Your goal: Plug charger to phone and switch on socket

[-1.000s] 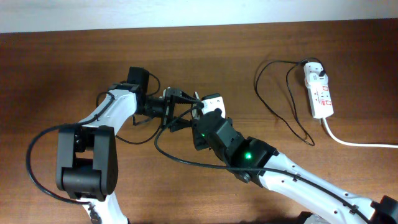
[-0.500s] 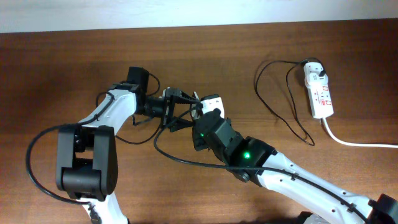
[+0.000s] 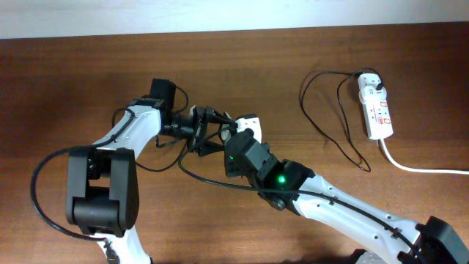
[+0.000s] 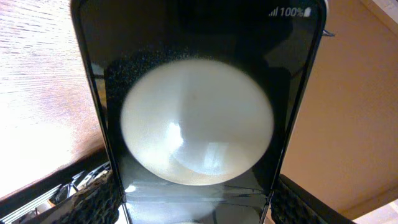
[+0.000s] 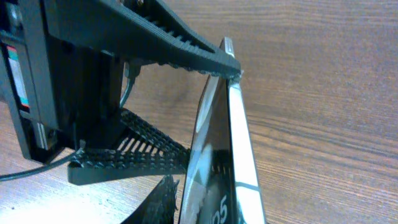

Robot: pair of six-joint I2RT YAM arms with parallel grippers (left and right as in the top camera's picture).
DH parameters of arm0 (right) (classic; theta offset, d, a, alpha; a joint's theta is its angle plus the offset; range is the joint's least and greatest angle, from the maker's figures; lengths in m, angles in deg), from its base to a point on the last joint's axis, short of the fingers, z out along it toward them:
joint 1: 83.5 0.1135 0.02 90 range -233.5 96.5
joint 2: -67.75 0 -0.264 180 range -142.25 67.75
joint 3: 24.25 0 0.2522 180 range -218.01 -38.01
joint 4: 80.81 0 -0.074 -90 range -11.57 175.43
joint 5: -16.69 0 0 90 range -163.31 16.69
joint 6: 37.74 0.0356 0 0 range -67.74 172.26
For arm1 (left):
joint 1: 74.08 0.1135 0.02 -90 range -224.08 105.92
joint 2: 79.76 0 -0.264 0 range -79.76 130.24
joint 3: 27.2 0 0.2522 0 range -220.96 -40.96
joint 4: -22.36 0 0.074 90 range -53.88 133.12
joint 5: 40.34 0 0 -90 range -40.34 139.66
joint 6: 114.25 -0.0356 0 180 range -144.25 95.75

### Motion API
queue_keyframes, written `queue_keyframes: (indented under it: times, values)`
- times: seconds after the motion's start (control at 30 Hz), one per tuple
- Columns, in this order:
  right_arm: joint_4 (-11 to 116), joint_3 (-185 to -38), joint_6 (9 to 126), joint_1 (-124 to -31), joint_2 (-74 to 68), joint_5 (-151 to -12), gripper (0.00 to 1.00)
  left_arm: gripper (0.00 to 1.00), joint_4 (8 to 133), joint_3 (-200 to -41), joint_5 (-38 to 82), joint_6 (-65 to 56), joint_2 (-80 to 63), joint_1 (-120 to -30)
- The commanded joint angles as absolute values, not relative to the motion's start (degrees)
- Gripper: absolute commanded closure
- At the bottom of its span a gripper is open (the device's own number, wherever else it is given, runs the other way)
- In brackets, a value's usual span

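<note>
Reads as a robotics lab bench, not a home or an office desk. Evidence: two white-and-black robot arms, the left arm (image 3: 135, 128) and the right arm (image 3: 344, 209), work over a brown wood-grain table (image 3: 58, 73) set against a plain pale wall (image 3: 220, 13). A loose black cable loop (image 3: 37, 198) hangs off the left base, and a green status LED (image 3: 279, 178) is lit. Test props are the socket (image 3: 379, 117) strip, the charger (image 3: 376, 88) and the phone (image 4: 199, 124).
</note>
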State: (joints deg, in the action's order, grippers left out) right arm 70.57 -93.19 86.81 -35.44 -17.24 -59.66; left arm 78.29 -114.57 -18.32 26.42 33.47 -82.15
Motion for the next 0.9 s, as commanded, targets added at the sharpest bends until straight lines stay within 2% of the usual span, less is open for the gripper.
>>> queue_keyframes:
  times: [0.0, 0.13, 0.23, 0.33, 0.37, 0.43, 0.53, 0.6, 0.67, 0.7, 0.77, 0.83, 0.87]
  values:
    - [72.13, -94.17, 87.35, -35.14, -17.61, -59.79, 0.76, 0.29, 78.16, -114.72, -19.57, 26.95, 33.38, -82.22]
    - [72.21, -94.17, 88.79, -35.14, -17.7, -59.75, 0.77, 0.29, 78.18, -114.72, -19.96, 26.95, 33.38, -82.22]
    - [72.19, -94.17, 88.79, -35.14, -17.81, -59.72, 0.82, 0.29, 78.16, -114.72, -19.92, 26.95, 33.38, -82.22]
    - [72.19, -94.17, 88.79, -35.14, -17.81, -59.75, 0.96, 0.28, 78.16, -114.72, -19.48, 26.93, 33.38, -82.2]
    - [72.19, -94.17, 88.79, -35.14, -17.79, -59.77, 0.96, 0.26, 78.16, -114.72, -19.5, 26.86, 33.38, -82.2]
    - [71.73, -94.17, 88.79, -35.14, -17.24, -59.77, 0.96, 0.12, 78.16, -114.72, -19.98, 25.97, 33.38, -82.15]
    - [70.07, -94.17, 88.79, -36.01, -11.62, -59.81, 0.96, 0.09, 78.16, -115.72, -27.72, 17.88, 32.9, -80.99]
    - [64.72, -94.17, 90.5, -37.94, -5.13, -60.23, 0.96, 0.08, 78.16, -115.81, -28.09, 13.14, 29.12, -78.83]
    - [59.16, -94.17, 93.56, -40.91, 2.74, -62.98, 0.96, 0.07, 78.44, -115.81, -24.79, 8.85, 22.01, -76.27]
    - [58.07, -94.17, 93.71, -42.35, 6.98, -67.29, 0.96, 0.07, 80.58, -115.81, -19.13, 6.8, 16.88, -75.4]
    - [57.0, -94.17, 95.46, -43.07, 12.97, -71.83, 0.96, 0.05, 89.87, -115.81, -0.68, 5.55, 1.71, -75.14]
    - [54.18, -94.17, 101.25, -43.07, 14.63, -71.81, 0.96, 0.04, 97.52, -115.81, 11.25, 2.78, -12.04, -75.14]
    - [53.31, -94.15, 101.25, -43.07, 14.13, -71.83, 0.96, 0.0, 100.65, -115.79, 20.21, 2.82, -20.32, -75.14]
